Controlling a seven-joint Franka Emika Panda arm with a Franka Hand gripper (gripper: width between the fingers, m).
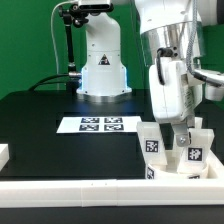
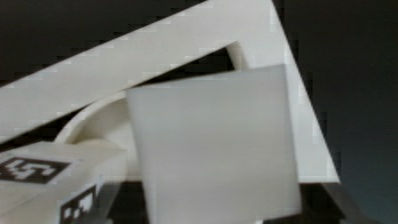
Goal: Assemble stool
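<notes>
The stool's white parts cluster at the exterior view's right front corner, against the rail. One upright leg (image 1: 152, 146) shows a black-and-white tag, and another tagged leg (image 1: 194, 154) stands beside it. My gripper (image 1: 183, 136) reaches down among them, shut on a white leg block. In the wrist view that held leg (image 2: 214, 140) fills the middle of the picture. Beside it I see a tagged part (image 2: 39, 170) and a rounded white piece (image 2: 89, 122), perhaps the seat. The seat is otherwise hidden behind the legs.
The marker board (image 1: 98, 124) lies flat mid-table. A long white rail (image 1: 90, 190) edges the front and meets a side rail in a corner (image 2: 249, 30). A small white block (image 1: 3, 153) sits at the exterior view's left edge. The arm's base (image 1: 103, 65) stands at the back.
</notes>
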